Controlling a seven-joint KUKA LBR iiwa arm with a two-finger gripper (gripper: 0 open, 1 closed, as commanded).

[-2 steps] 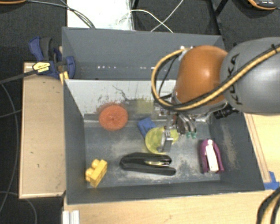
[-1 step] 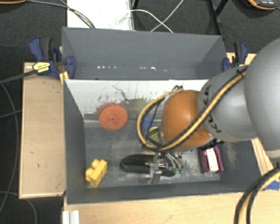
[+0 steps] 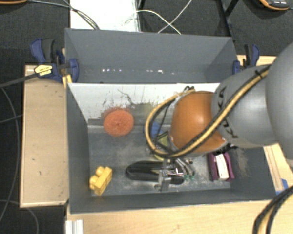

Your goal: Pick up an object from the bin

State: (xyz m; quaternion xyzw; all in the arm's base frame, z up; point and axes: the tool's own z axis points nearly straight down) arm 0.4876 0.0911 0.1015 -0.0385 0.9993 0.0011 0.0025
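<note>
Our pincer is sitting at a black oblong object on the bin's scuffed grey floor; whether it's closed, we cannot tell.

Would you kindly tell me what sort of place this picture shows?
Probably a robotics lab's bin-picking test cell: a grey metal bin holds a yellow plastic toy block and a fuzzy orange ball, while a grey robot arm reaches in.

Round pad back-left in bin; block front-left; claw over oblong thing front-centre; pack right.
</note>
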